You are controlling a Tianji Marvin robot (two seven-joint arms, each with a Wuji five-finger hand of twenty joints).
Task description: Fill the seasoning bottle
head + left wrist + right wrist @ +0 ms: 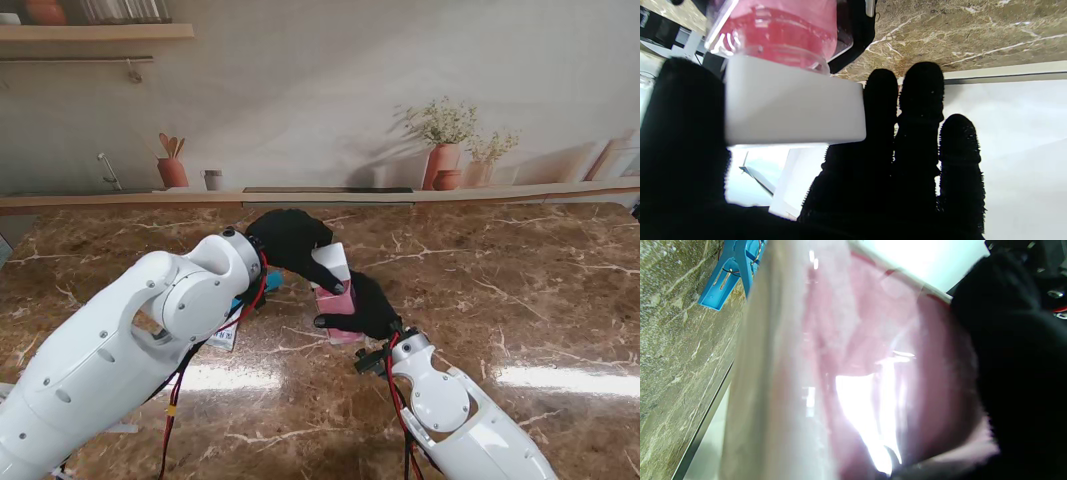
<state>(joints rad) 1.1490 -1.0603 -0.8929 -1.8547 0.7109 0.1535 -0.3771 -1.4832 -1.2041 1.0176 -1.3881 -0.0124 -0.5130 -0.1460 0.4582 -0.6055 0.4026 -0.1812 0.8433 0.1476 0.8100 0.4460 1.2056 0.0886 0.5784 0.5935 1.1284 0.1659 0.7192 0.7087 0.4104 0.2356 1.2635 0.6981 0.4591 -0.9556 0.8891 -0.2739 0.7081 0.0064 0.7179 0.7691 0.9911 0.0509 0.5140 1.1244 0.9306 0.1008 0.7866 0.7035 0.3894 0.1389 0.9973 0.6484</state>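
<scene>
Mid-worktop, right hand grips the pink-filled bottle, left hand fingers pinch its white cap; looks nearly done.

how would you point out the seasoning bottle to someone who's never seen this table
Look at the brown marble table and find where the two black-gloved hands meet near its middle. Between the left hand and right hand is the seasoning bottle. It is the only clear container with pink contents, topped by a white square cap, unlike the blue item beside it.
</scene>
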